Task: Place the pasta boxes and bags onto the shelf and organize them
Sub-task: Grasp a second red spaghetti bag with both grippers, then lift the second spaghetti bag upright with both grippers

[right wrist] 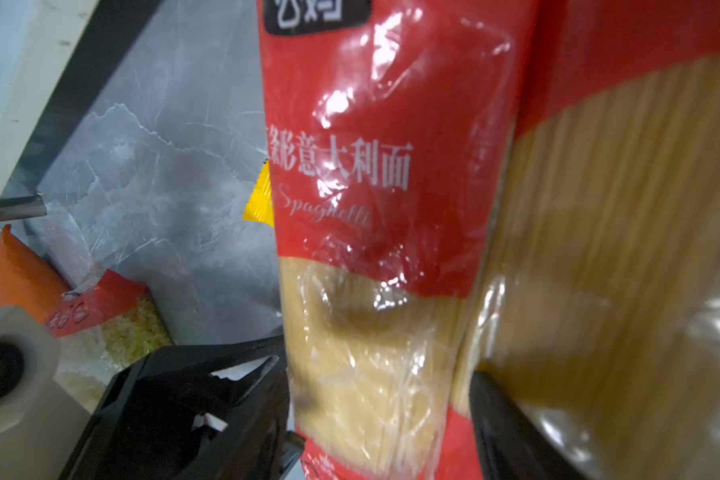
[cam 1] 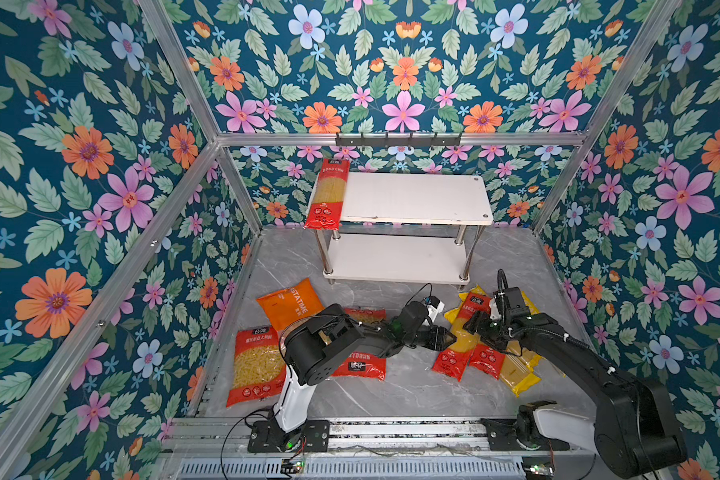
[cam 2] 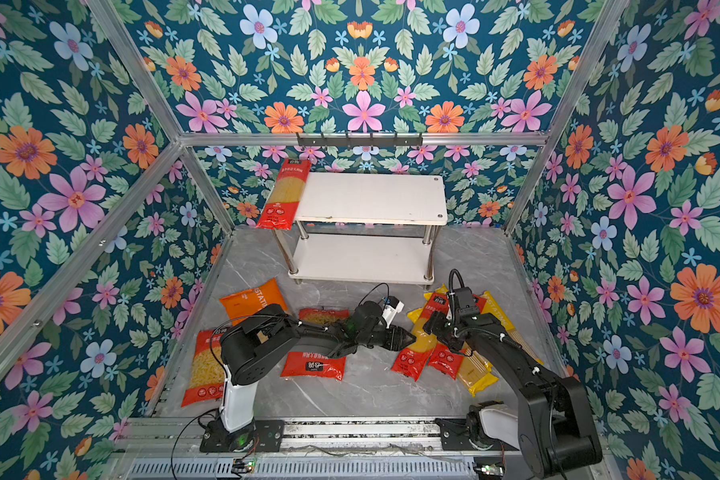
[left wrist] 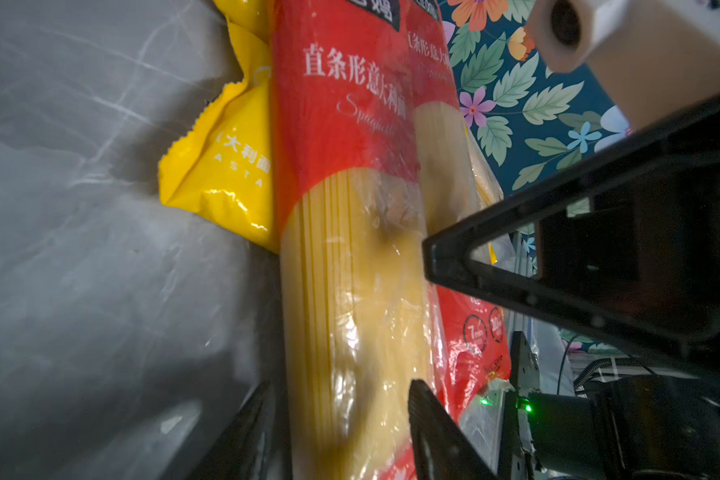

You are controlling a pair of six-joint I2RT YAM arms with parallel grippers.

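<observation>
- Both top views: shelf [cam 1: 416, 195] at the back. One shelved pack [cam 1: 329, 193] lies on the top board's left end, its nose hanging over the front edge.
- On the floor: orange bag [cam 1: 289, 305], red macaroni bag [cam 1: 254, 365], another red bag [cam 1: 360, 368] half under the left arm, and a spaghetti heap on the right.
- Same views: left gripper [cam 1: 447, 337] reaches across the middle to that heap, and right gripper [cam 1: 474, 324] comes in from the far side. Both are at the red spaghetti pack [cam 1: 452, 359] on top, w/ a second red pack [cam 1: 485, 359] just beside it and yellow packs [cam 1: 516, 374] beneath.
- Left wrist: red spaghetti pack [left wrist: 350, 270] runs straight btwn the fingers [left wrist: 433, 419], one each side, close on the film. Biting or only bracketing? Can't tell.
- Right wrist: same pack [right wrist: 371, 187]. One finger [right wrist: 499, 415] sits in the groove btwn it and the second red pack [right wrist: 620, 208]. The other side is masked by the left gripper [right wrist: 175, 407]. Grip or no grip, can't tell.
- Step, I reckon: pick no. 2, spaghetti off the heap. Eight packs left, so it's early days.
- Next calls for one arm to own the pack w/ a firm squeeze near mid-length and lift w/o dragging the neighbours. The other arm backs out. Then lay the pack parallel, beside the shelved pack.
</observation>
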